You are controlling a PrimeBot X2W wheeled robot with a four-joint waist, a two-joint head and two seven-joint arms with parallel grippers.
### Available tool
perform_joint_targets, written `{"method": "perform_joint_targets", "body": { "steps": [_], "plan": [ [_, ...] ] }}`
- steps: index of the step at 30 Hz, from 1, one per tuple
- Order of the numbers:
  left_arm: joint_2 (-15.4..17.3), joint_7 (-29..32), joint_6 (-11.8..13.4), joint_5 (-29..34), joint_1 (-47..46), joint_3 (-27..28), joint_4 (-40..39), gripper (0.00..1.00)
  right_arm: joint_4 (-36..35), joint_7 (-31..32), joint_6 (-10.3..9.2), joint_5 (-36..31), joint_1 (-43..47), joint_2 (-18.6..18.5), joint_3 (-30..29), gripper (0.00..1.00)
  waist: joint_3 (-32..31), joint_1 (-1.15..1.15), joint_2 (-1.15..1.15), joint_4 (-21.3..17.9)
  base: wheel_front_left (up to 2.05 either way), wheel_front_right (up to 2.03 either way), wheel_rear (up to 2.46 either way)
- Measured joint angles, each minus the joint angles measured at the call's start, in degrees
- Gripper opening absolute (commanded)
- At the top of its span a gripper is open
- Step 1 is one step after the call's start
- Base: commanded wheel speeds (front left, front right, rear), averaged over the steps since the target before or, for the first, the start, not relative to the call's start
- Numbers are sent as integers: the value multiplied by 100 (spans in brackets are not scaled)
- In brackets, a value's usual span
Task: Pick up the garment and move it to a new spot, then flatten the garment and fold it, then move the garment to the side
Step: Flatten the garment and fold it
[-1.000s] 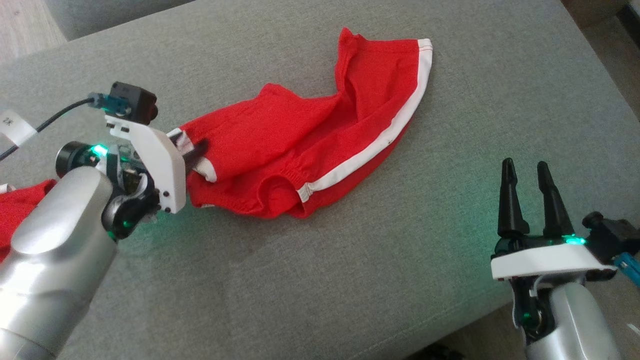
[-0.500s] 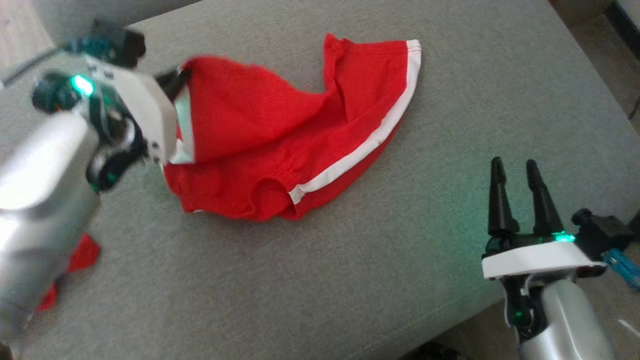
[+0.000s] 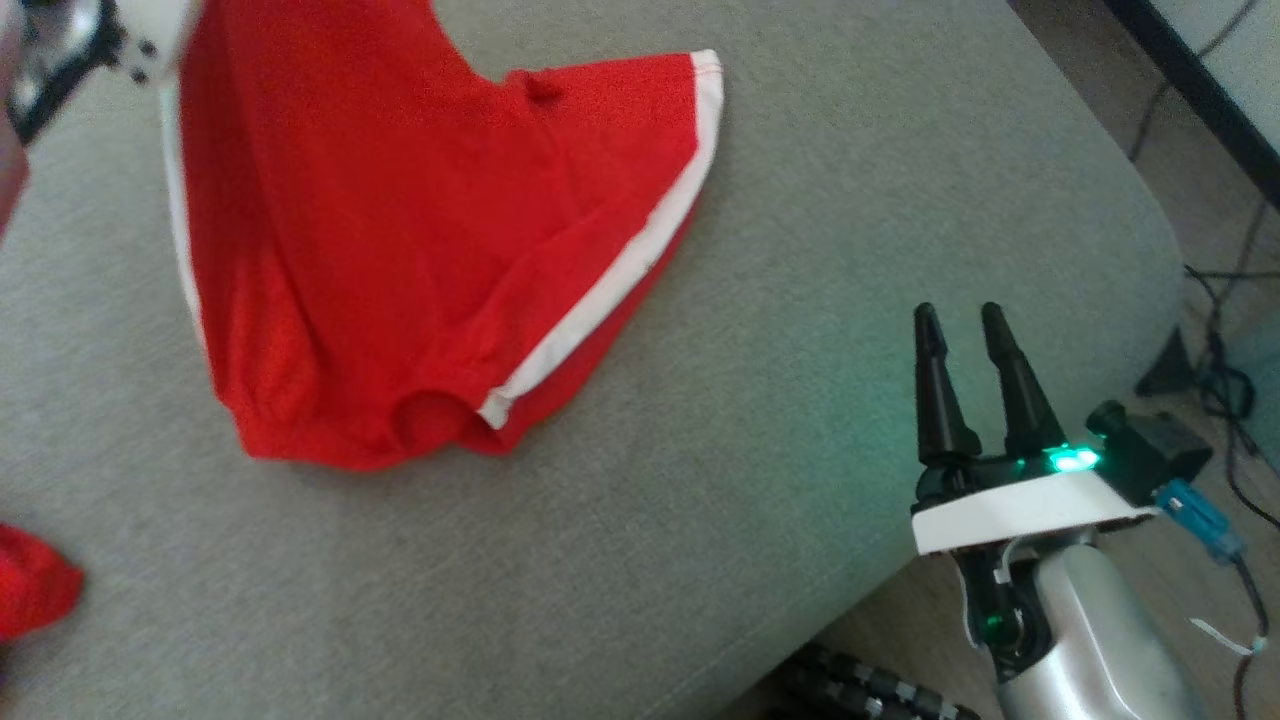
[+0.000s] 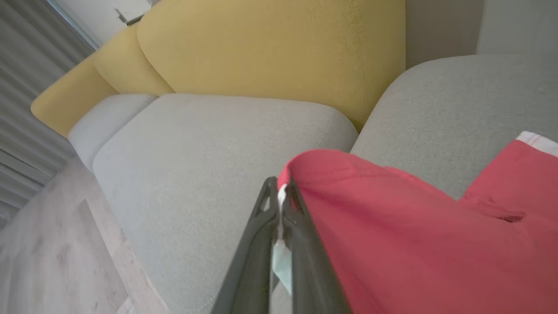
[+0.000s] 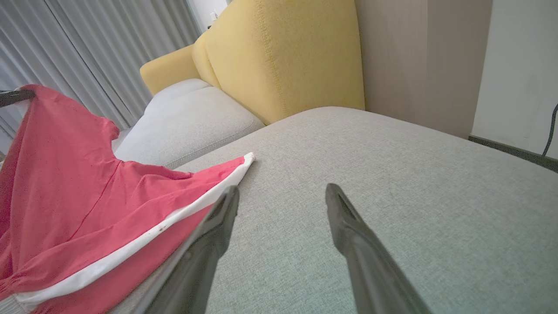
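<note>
At the far left edge of the head view a scrap of red cloth (image 3: 30, 590) lies on the grey cushion (image 3: 800, 200), well apart from the work. Above it, the left arm reaches high toward the top left corner. The left claw (image 4: 279, 185) is pinched tight on a white-trimmed corner of the garment (image 3: 400, 250), with the white trim caught between the fingers. The red garment hangs from that grip like a tent. Its upper corner is raised off the cushion, while its waistband end and white side stripe lie on the fabric near the middle. Beyond it, the left wrist view shows a second cushion (image 4: 196, 152) and a yellow backrest (image 4: 270, 48). Nothing lies between the garment and the right arm. The right claw (image 3: 957, 312) hovers low at the cushion's near right edge, fingers spread apart and pointing forward, holding nothing. Cables (image 3: 1215, 330) trail on the floor at the far right.
</note>
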Motion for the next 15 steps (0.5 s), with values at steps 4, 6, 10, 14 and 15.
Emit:
{"method": "perform_joint_targets", "body": {
  "steps": [4, 6, 10, 14, 15],
  "plan": [
    [-244, -435, 0, 367, -483, -308, 417, 0, -135, 0, 0, 102, -2, 1, 51, 100, 220, 0, 0, -159, 0, 0, 0],
    [-420, -906, 71, 595, -682, -347, 692, 0, -196, 0, 0, 122, -2, 3, 53, 100, 341, 1, 0, -194, 0, 0, 0],
    [-646, -1504, 312, 748, -832, -355, 1346, 100, -277, 0, 0, 151, -1, 4, 47, 100, 496, 1, 0, -235, 0, 0, 0],
    [-782, -1835, 407, 775, -816, -357, 1722, 100, -280, 0, 0, 151, -1, 4, 60, 100, 513, 0, 0, -232, 0, 0, 0],
    [-834, -1953, 430, 775, -827, -339, 1801, 100, -279, 0, 0, 151, -1, 4, 80, 100, 510, -1, 0, -227, 0, 0, 0]
  ]
}}
